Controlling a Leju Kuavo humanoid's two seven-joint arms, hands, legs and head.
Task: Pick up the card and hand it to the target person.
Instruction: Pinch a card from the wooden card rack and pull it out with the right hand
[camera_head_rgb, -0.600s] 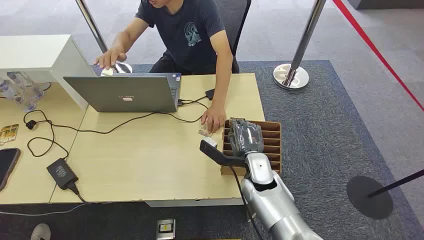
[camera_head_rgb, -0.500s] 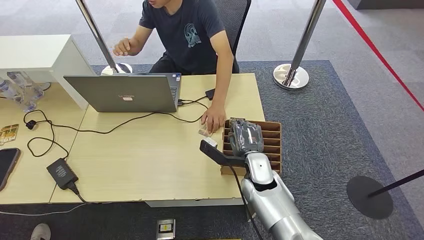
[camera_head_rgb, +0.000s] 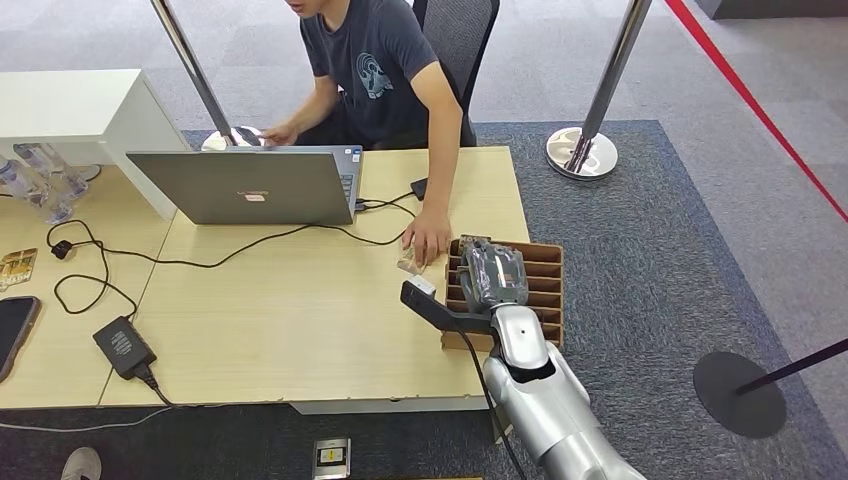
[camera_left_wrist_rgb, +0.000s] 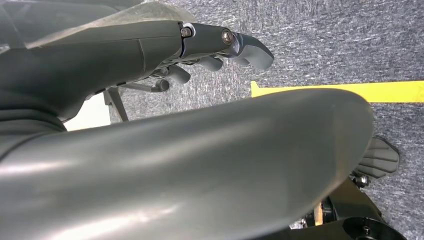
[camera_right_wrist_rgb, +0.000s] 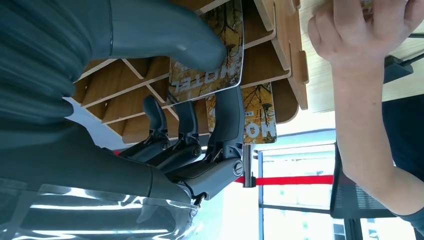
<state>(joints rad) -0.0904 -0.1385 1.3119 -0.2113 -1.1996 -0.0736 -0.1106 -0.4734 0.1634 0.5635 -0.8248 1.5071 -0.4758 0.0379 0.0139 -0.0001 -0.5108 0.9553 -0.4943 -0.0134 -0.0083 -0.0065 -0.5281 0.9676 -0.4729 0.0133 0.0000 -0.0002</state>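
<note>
The card (camera_right_wrist_rgb: 210, 75), printed with autumn trees and the word HOTEL, stands in a slot of the brown wooden rack (camera_right_wrist_rgb: 280, 40). My right hand (camera_right_wrist_rgb: 165, 150) pinches it, thumb on its face and dark fingers behind it. A second, similar card (camera_right_wrist_rgb: 261, 117) stands one slot further on. In the head view my right hand (camera_head_rgb: 492, 272) is over the rack (camera_head_rgb: 545, 285) at the table's right edge. The person's hand (camera_head_rgb: 428, 240) rests with curled fingers on the table just beside the rack. My left hand (camera_left_wrist_rgb: 225, 45) hangs over grey carpet, holding nothing.
The person in a dark T-shirt (camera_head_rgb: 385, 70) sits behind the table at a grey laptop (camera_head_rgb: 245, 187). Cables and a black power brick (camera_head_rgb: 125, 345) lie on the left part, with a phone (camera_head_rgb: 12, 330) at the far left. A stanchion base (camera_head_rgb: 580, 150) stands at the back right.
The person's far hand lifted from beside the laptop and came back down behind it, and the torso leaned over. My right hand has stayed on the card.
</note>
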